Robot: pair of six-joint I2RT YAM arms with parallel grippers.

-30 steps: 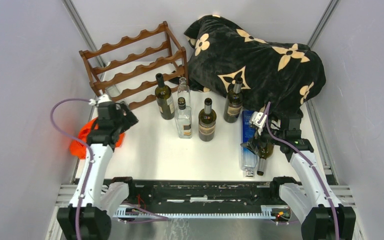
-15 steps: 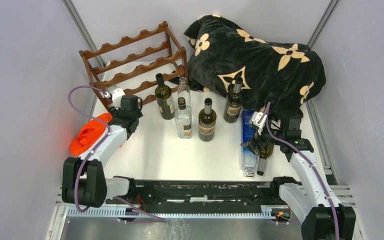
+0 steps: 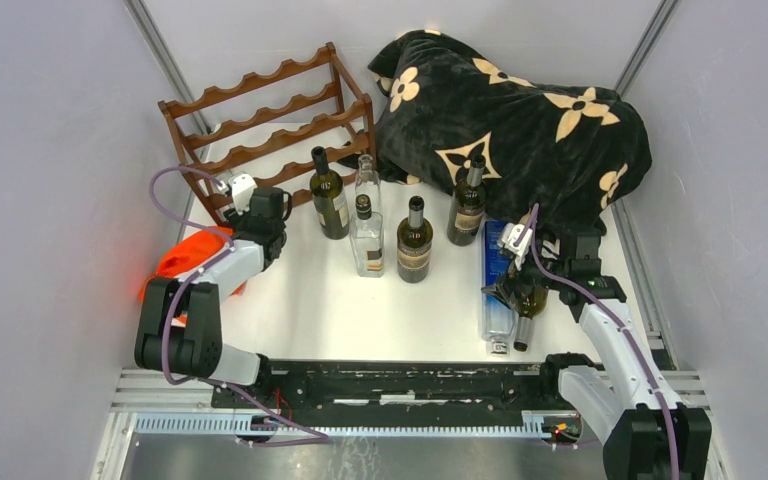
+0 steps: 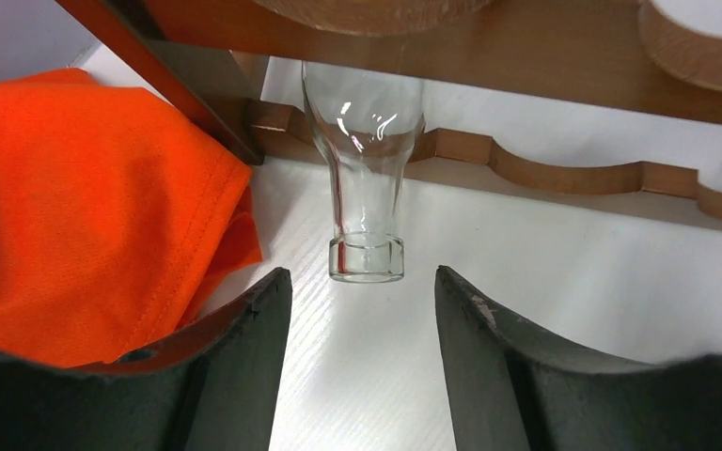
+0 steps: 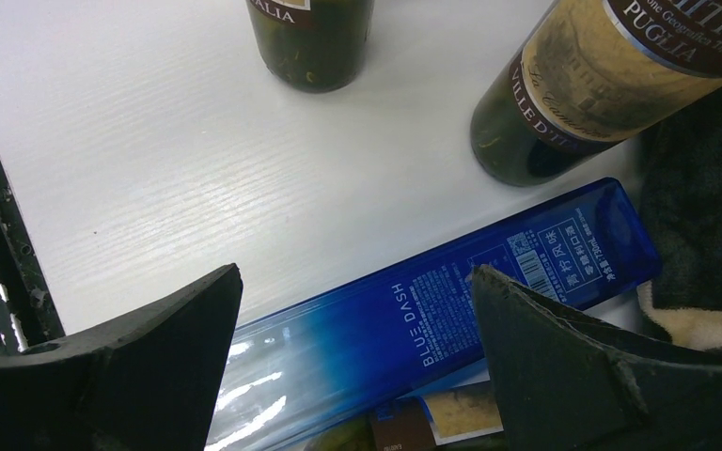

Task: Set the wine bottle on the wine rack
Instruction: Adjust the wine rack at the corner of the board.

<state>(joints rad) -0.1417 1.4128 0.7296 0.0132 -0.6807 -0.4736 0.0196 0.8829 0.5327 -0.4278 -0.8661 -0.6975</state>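
An orange cloth (image 3: 175, 262) lies on the left of the table (image 3: 300, 300). Just beside it, the left gripper (image 4: 359, 277) points at the bottom row of the wine rack (image 3: 260, 120). A clear glass bottle (image 4: 367, 178) lies there on its side, and the wavy rails likely keep it from rolling. Its neck pokes out toward the jaws, which stand partly apart and touch nothing. Five standing bottles (image 3: 415, 245) wait in the middle. On the right, the right gripper (image 5: 355, 272) hangs over a flat blue bottle (image 5: 432, 324), jaws spread wide, holding nothing.
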